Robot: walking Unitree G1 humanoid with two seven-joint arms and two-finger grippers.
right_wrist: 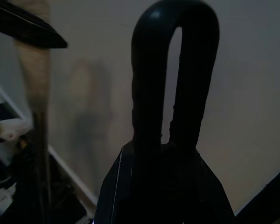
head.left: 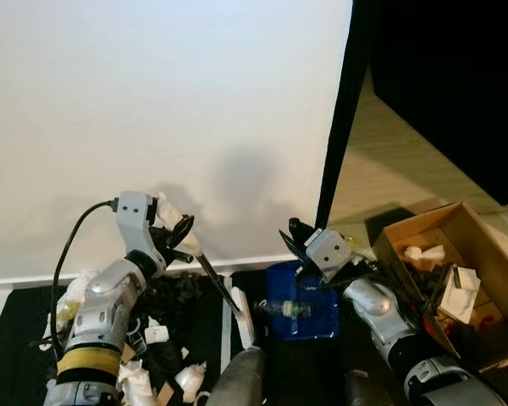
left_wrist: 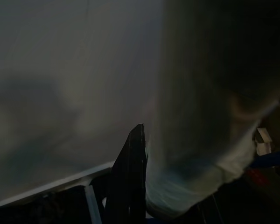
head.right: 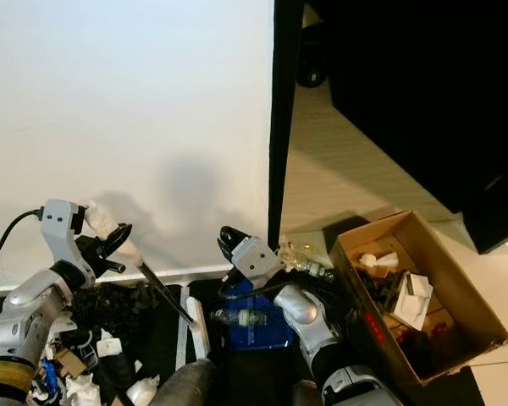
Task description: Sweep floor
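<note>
White wall (head.left: 152, 110) rises behind a black mat (head.left: 199, 309) strewn with paper scraps (head.left: 190, 376). Left gripper (head.left: 179, 233) is clamped on a brush (head.left: 237, 311) handle, its head down on the mat — right gripper (head.left: 298, 235) is closed around a blue dustpan's (head.left: 303, 311) black loop handle. Beside it stands a cardboard box (head.left: 461, 279).

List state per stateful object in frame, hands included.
left hand: shut on broom handle, raised near the wall.
broom: held tilted, white-wrapped grip up, head down on the black mat.
right hand: shut on dustpan handle.
dustpan: blue, resting on the mat, a clear bottle lying on it.
cardboard box: open, upright, partly filled with trash.
paper scraps: scattered on the mat, not yet swept.
</note>
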